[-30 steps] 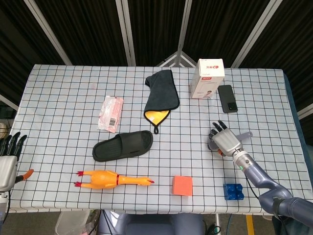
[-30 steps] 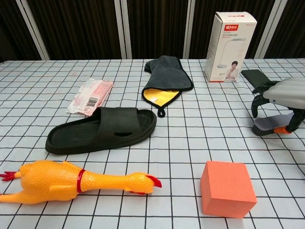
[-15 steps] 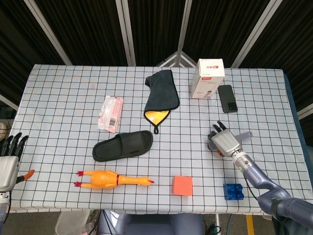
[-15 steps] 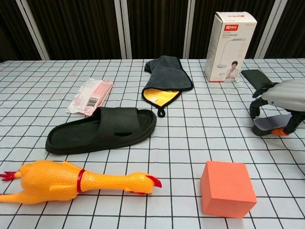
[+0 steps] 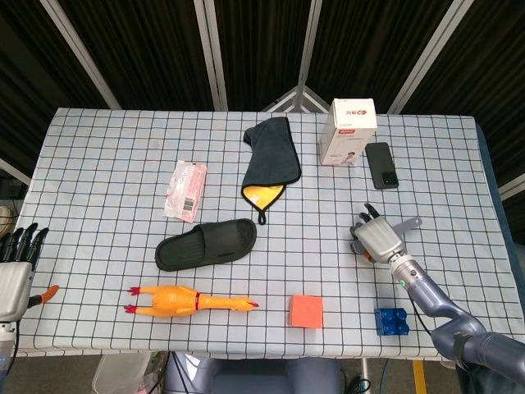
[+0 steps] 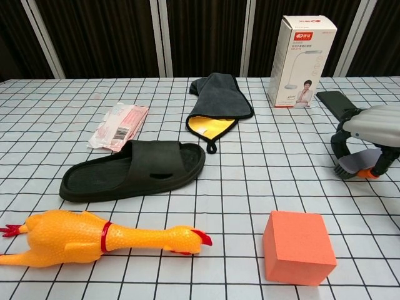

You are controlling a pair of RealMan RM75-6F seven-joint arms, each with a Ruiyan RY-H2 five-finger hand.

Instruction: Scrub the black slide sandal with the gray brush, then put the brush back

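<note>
Chest view: gray brush (image 6: 354,165) lies under the right hand's (image 6: 370,128) curled fingers.

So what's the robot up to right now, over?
Right hand closed around gray brush, at the table. Left hand idle off the table edge. Black sandal untouched; nothing between brush and sandal.

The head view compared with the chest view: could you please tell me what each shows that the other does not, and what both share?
Only the head view shows the left hand off the table's left edge, the blue block and the whole black phone. Only the chest view shows the brush bristles under the right hand's curled fingers. Both show the right hand over the gray brush, the black slide sandal, rubber chicken, orange cube, gray cloth, pink packet and white box.
</note>
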